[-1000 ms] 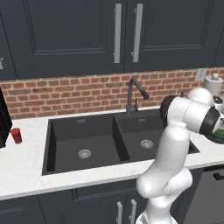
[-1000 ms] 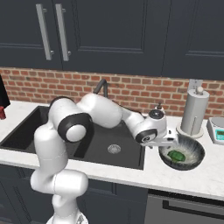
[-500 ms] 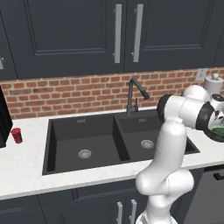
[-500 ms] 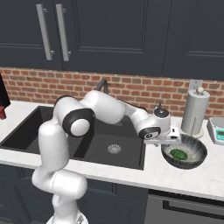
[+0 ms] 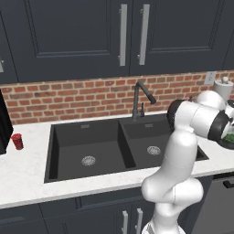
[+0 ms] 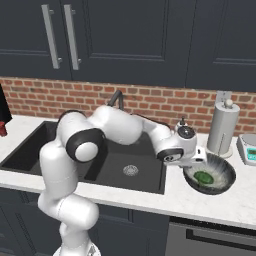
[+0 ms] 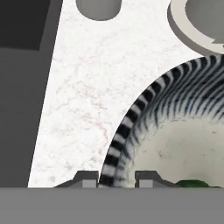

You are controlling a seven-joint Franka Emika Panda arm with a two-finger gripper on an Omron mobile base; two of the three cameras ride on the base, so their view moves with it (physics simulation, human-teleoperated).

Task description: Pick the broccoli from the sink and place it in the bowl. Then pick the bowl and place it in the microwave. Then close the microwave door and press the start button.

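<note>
The bowl (image 6: 226,176) stands on the counter to the right of the sink (image 6: 112,167), striped dark outside and whitish inside. The broccoli (image 6: 202,177) lies on its bottom. My gripper (image 6: 196,163) reaches down over the bowl's left rim. In the hand view the striped rim of the bowl (image 7: 131,118) runs between my two fingertips (image 7: 87,179), which press it from both sides, and a bit of the broccoli (image 7: 192,183) shows low inside. From the left base view the bowl (image 5: 227,140) peeks out behind my arm. The microwave and its door are out of view.
A paper towel roll (image 6: 222,130) and a small scale (image 6: 248,150) stand behind the bowl. The faucet (image 5: 139,98) rises behind the sink (image 5: 91,146). A red cup (image 5: 17,140) sits on the left counter beside a black shape (image 5: 3,123).
The fingers have closed from wide open onto the bowl's left rim, and the hand has settled a little lower. Bowl and broccoli have stayed in place.
</note>
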